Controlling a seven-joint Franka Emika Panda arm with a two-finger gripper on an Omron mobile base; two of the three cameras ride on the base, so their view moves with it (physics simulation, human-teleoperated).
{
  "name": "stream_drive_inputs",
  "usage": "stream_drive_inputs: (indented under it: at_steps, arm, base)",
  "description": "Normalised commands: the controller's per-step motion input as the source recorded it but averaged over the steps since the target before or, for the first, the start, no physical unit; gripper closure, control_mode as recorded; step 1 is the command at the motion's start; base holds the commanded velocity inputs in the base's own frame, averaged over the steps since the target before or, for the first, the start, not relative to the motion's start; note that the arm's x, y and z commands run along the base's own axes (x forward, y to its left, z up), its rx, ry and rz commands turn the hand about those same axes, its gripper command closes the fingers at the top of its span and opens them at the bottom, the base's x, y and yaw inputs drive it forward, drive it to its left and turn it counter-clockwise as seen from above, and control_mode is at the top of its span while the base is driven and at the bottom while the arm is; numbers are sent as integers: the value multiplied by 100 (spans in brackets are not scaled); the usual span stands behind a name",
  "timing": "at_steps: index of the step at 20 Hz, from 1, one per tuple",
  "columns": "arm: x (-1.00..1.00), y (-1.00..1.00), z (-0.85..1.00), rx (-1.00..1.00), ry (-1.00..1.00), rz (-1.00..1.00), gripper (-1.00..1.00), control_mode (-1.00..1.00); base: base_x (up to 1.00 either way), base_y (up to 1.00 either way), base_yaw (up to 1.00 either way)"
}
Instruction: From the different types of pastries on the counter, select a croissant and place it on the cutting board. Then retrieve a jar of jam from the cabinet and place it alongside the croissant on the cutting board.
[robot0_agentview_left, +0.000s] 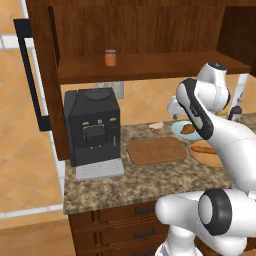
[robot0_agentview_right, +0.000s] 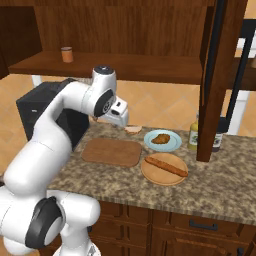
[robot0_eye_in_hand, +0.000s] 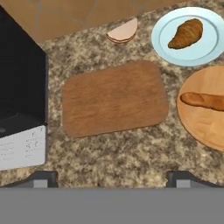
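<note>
No readable text in any view

The coffee machine (robot0_agentview_left: 92, 127) carries a small panel on its front with a few pale marks, and its grey drip tray (robot0_eye_in_hand: 22, 146) shows faint rows of dots in the hand view, but none of these resolve into letters or numbers. The jar of jam (robot0_agentview_left: 110, 58) on the cabinet (robot0_agentview_left: 150, 30) shelf has no legible label, and the bottles (robot0_agentview_right: 194, 136) at the far end of the counter (robot0_agentview_right: 220, 175) are too small and blurred for any brand to be made out. The cutting board (robot0_eye_in_hand: 113, 98), the plates and the pastries bear no markings
</note>
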Motion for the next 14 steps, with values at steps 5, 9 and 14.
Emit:
stream_drive_inputs:
  at_steps: [5, 9, 14]
  arm:
    - [16, -11, -17, 5, 0, -1, -100, -100]
    - [43, -21, 0, 0, -1, 0, -100, -100]
    - [47, -39, 0, 0, 1, -12, -100, -100]
  base:
    - [0, 0, 0]
    - [0, 0, 0]
    - [0, 0, 0]
